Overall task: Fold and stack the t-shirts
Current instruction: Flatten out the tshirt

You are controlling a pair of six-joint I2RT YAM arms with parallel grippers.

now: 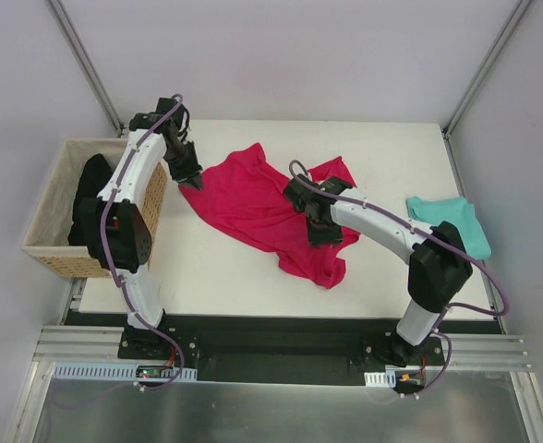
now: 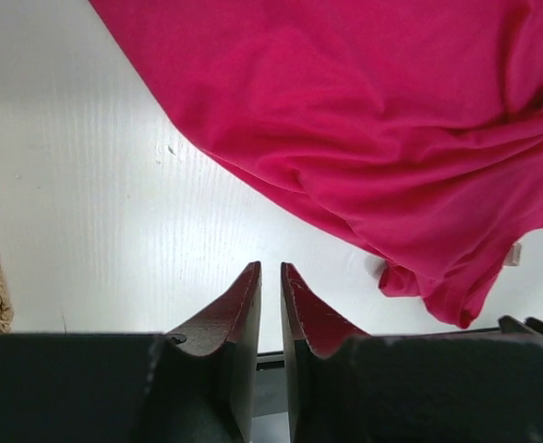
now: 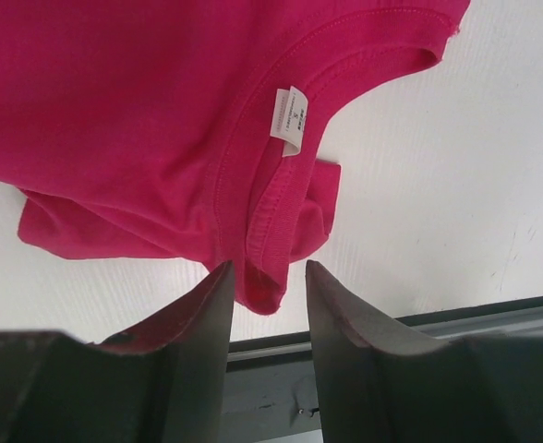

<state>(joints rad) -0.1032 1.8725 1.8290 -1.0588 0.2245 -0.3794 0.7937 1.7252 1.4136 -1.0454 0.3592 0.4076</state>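
The crimson t-shirt (image 1: 253, 198) is spread crumpled on the worktop (image 1: 225, 277) just beside the basket (image 1: 45, 208); the teal t-shirt (image 1: 452, 221) is set well away from the basket. The left gripper (image 2: 271, 269) is held empty, fingers barely apart, between basket and cloth. The right gripper (image 3: 270, 268) is parted at the collar (image 3: 253, 231) — whether cloth is touched cannot be told. If only the rim is pinched, the shirt may be dropped — or bunched further.

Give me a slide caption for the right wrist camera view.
Right gripper, jaws parted, poised over the collar of the crimson t-shirt, near its white neck label.
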